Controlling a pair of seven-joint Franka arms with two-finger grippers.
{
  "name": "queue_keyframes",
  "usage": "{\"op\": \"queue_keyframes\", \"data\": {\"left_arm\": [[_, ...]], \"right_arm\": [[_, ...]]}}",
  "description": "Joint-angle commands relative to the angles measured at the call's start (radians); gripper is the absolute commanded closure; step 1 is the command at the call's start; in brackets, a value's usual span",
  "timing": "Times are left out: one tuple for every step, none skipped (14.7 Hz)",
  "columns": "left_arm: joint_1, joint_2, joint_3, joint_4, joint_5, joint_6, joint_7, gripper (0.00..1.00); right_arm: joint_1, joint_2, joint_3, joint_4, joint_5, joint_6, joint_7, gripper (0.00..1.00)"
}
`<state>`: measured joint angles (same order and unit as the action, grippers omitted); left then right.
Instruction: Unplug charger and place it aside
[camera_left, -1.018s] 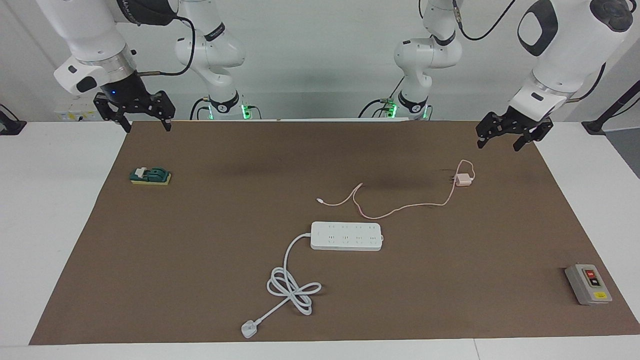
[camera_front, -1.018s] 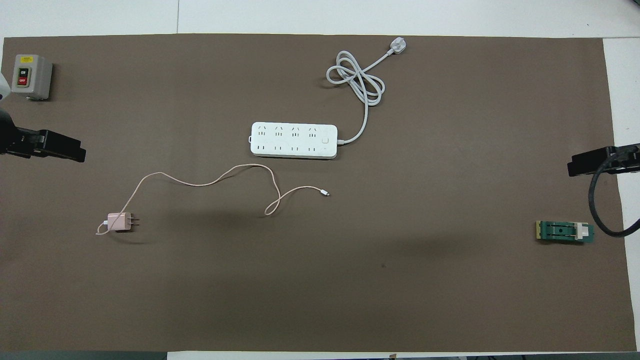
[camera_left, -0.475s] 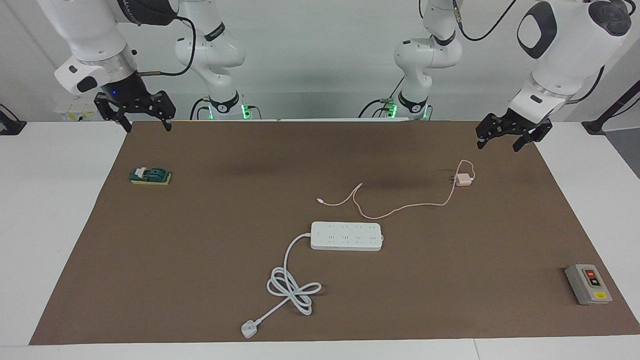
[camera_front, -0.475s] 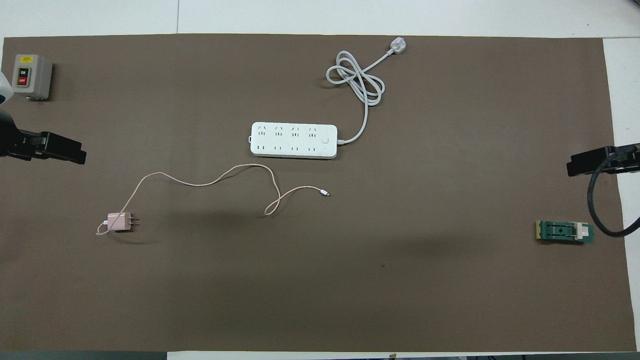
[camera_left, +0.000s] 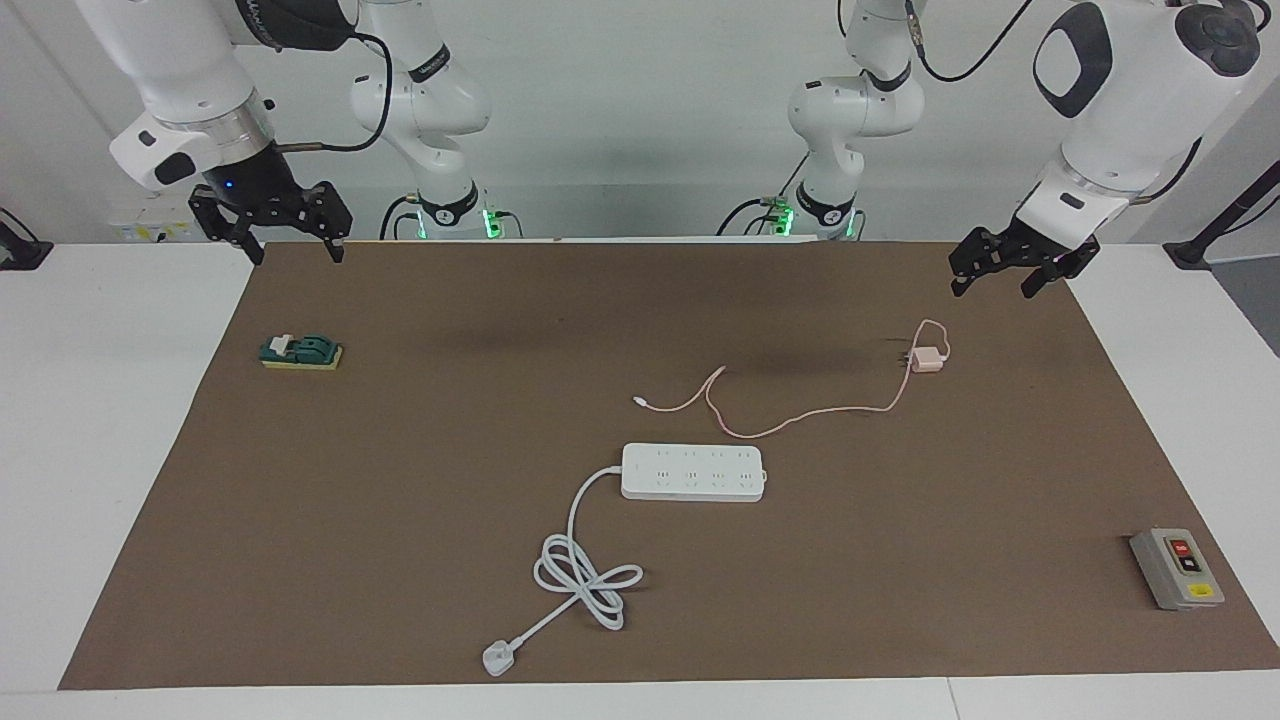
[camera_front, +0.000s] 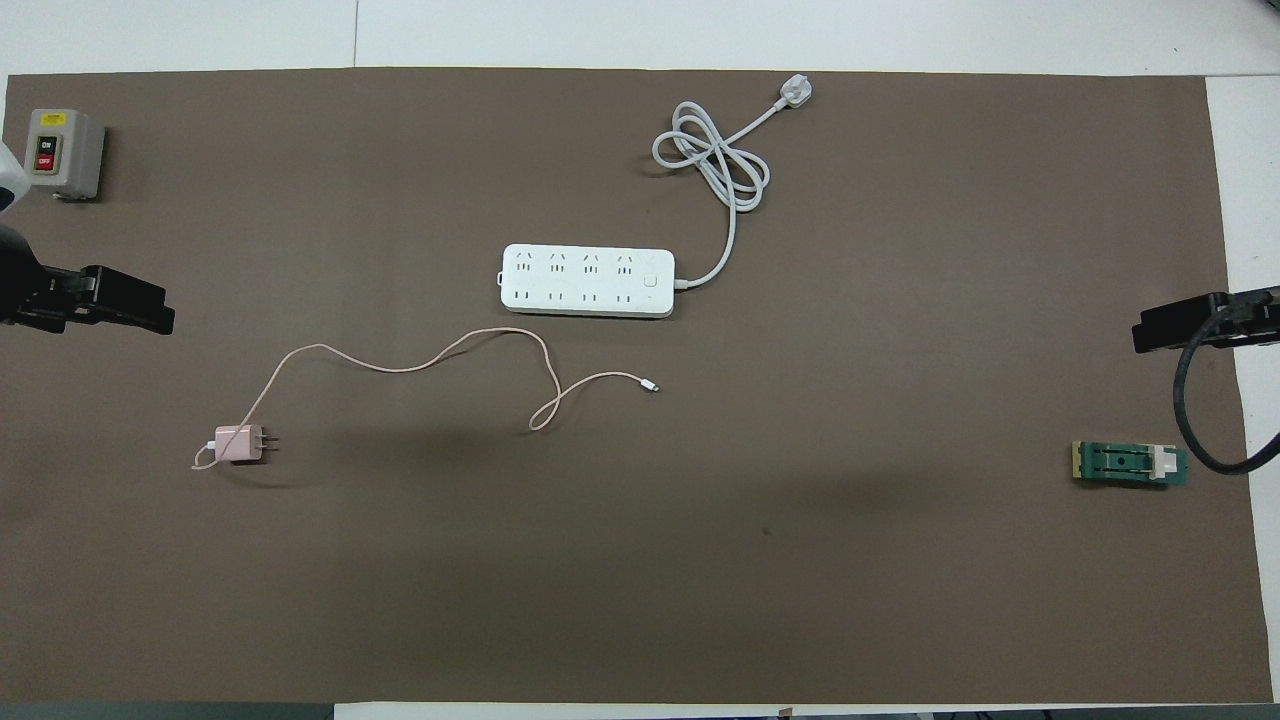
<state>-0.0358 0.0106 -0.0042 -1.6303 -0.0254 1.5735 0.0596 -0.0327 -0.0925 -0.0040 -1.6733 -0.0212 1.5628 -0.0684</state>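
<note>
The charger (camera_left: 928, 360) is a small pale pink cube lying loose on the brown mat, prongs free, also in the overhead view (camera_front: 236, 443). Its thin pink cable (camera_left: 800, 415) snakes toward the mat's middle and ends in a small connector (camera_front: 651, 386). It is apart from the white power strip (camera_left: 693, 472), nearer to the robots and toward the left arm's end. My left gripper (camera_left: 992, 286) hangs open and empty over the mat's edge near the charger, also in the overhead view (camera_front: 150, 312). My right gripper (camera_left: 295, 252) waits open and empty over the other end (camera_front: 1150, 335).
The power strip (camera_front: 587, 281) has no plug in it; its thick white cord (camera_left: 585, 575) coils farther from the robots. A grey switch box (camera_left: 1176, 568) stands at the left arm's end. A green block (camera_left: 300, 352) lies at the right arm's end.
My left gripper has shifted very slightly above the mat's edge. The charger, the cable and the right arm have not moved.
</note>
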Motion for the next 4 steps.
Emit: {"op": "queue_keyframes", "data": {"left_arm": [[-0.007,-0.018,0.009,-0.017,0.018,0.000,-0.017,0.00],[-0.006,-0.018,0.009,-0.017,0.019,0.000,-0.017,0.00],[-0.003,-0.020,0.009,-0.019,0.018,0.000,-0.017,0.00],[-0.001,-0.020,0.009,-0.020,0.018,-0.001,-0.015,0.00]], "right_arm": [[-0.003,-0.009,0.007,0.000,0.006,-0.006,0.021,0.00],[-0.003,-0.009,0.007,0.000,0.006,-0.006,0.021,0.00],[-0.004,-0.009,0.007,0.000,0.006,-0.006,0.021,0.00],[-0.004,-0.009,0.007,0.000,0.006,-0.007,0.021,0.00]]}}
